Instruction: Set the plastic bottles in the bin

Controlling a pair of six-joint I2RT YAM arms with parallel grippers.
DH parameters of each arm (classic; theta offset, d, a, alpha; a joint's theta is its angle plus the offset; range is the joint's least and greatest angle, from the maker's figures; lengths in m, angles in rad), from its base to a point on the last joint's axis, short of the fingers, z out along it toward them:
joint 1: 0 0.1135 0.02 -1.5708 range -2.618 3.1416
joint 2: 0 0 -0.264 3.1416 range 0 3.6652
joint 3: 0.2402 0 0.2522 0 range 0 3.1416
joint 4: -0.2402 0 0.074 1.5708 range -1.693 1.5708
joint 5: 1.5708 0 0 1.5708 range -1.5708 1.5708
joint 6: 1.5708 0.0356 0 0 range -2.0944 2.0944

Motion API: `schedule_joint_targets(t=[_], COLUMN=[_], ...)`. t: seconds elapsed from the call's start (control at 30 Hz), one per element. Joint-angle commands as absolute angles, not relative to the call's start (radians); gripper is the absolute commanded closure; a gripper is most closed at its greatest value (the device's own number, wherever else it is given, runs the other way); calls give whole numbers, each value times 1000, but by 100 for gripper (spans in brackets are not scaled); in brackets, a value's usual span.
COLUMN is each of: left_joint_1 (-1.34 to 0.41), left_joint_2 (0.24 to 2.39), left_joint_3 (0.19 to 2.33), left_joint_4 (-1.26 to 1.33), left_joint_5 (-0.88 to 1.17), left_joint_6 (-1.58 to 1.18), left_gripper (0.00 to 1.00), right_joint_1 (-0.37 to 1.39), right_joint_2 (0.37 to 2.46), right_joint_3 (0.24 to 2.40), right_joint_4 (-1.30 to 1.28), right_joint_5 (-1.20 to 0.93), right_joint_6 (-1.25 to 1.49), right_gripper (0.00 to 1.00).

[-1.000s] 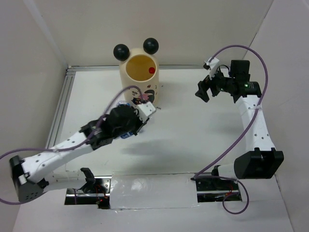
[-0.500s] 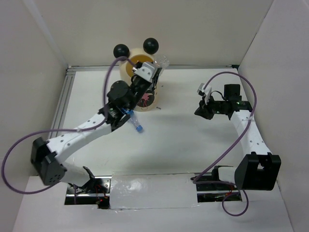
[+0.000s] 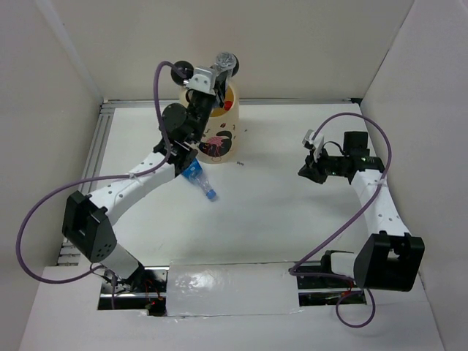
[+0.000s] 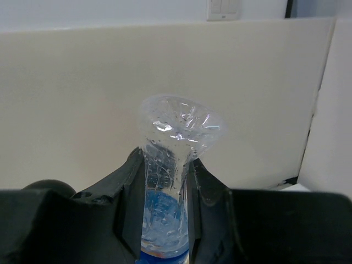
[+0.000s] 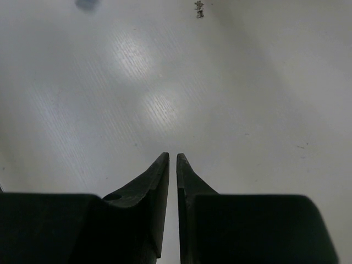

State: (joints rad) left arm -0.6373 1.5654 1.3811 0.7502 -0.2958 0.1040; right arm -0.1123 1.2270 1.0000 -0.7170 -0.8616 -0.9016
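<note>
My left gripper [image 3: 221, 70] [image 4: 165, 159] is raised over the far rim of the bin [image 3: 229, 121]. It is shut on a clear plastic bottle [image 3: 227, 60] [image 4: 179, 129] with a blue label, whose crumpled base sticks out past the fingertips. The bin is a cream cylinder with two black ball ears [image 3: 181, 72] and a pink-black print, and something red [image 3: 227, 104] shows inside it. A second bottle [image 3: 199, 179], blue-capped, lies on the table beside the bin, partly under the left arm. My right gripper [image 3: 303, 170] [image 5: 171, 158] hangs shut and empty over bare table.
White walls close in the table on the left, back and right. An aluminium rail [image 3: 91, 168] runs along the left edge. Purple cables loop from both arms. A small dark speck [image 3: 239, 163] [image 5: 199, 9] lies right of the bin.
The left arm has lifted its bottle from low beside the bin to above the rim. The right gripper has shut and moved down and toward the front.
</note>
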Motion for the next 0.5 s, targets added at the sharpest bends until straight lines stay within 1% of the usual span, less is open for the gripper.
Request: schedule_joint_targets(t=[0.0,0.1,0.2,0.23,0.27,0.3,0.33,0.37,0.4,0.43,0.47], left_joint_1=[-643,-643,-592,-592,-592,-583,-583,-583,-583,-583,-574], left_joint_2=[1505,1569,1644,1661,1678,1702,1713,1723,1723,1736,1736], left_joint_3=[1433,1433,1453,1453,1453,1453,1453,1453,1453,1444,1443], left_joint_4=[830,897,896,896,905,905,905,905,905,905,916], left_joint_5=[-195,-282,-282,-282,-308,-308,-308,-319,-319,-319,-333], left_joint_6=[14,75,51,51,51,51,60,60,72,72,63], left_gripper=[99,98,96,94,89,86,81,75,64,59,54], right_joint_1=[-129,-129,-139,-140,-140,-149,-149,-161,-161,-172,-172], right_joint_2=[1242,1267,1295,1295,1304,1304,1313,1313,1313,1313,1313], right_joint_3=[983,974,1000,1011,1011,1020,1020,1034,1034,1043,1043], right_joint_4=[-696,-686,-686,-686,-686,-686,-698,-707,-722,-733,-761], right_joint_5=[-881,-890,-899,-899,-899,-910,-910,-923,-923,-937,-951], right_joint_6=[-933,-933,-933,-933,-933,-942,-942,-971,-982,-997,-1037], right_gripper=[83,83,81,80,80,79,76,72,69,65,52])
